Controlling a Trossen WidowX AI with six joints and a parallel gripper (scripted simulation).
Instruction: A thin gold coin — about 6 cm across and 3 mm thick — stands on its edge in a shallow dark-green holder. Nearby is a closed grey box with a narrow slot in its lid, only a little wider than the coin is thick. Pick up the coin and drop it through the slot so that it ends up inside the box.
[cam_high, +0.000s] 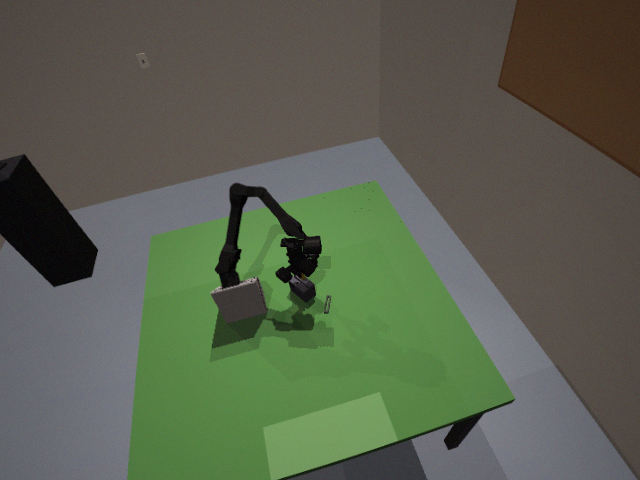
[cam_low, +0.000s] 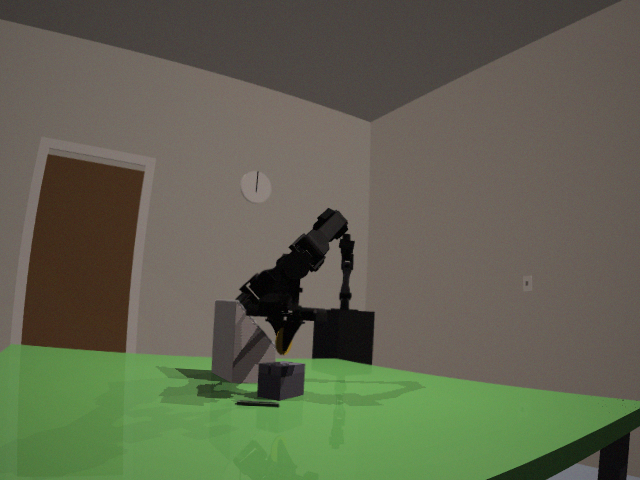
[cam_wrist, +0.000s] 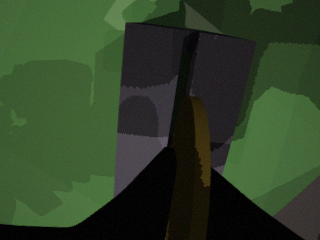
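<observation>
My gripper (cam_high: 301, 279) (cam_low: 283, 347) (cam_wrist: 175, 158) is shut on the gold coin (cam_low: 281, 339) (cam_wrist: 194, 135), which stands edge-on between the fingers and sticks out past the tips. The closed grey box (cam_high: 305, 290) (cam_low: 280, 382) (cam_wrist: 137, 110) is below it; the exterior view shows a gap between coin and lid. In the wrist view the dark slot (cam_wrist: 186, 70) runs up the lid, slightly angled to the coin; the coin's far end overlaps its right side and hides its near part. The holder (cam_high: 327, 312) (cam_low: 257, 404) lies empty beside the box.
A large light-grey block (cam_high: 240, 303) (cam_low: 223, 335) stands on the green table (cam_high: 196, 403) (cam_low: 413, 434), near the arm's base and to the left of the box in the top view. A black pedestal (cam_low: 343, 335) bearing another small arm stands behind the table.
</observation>
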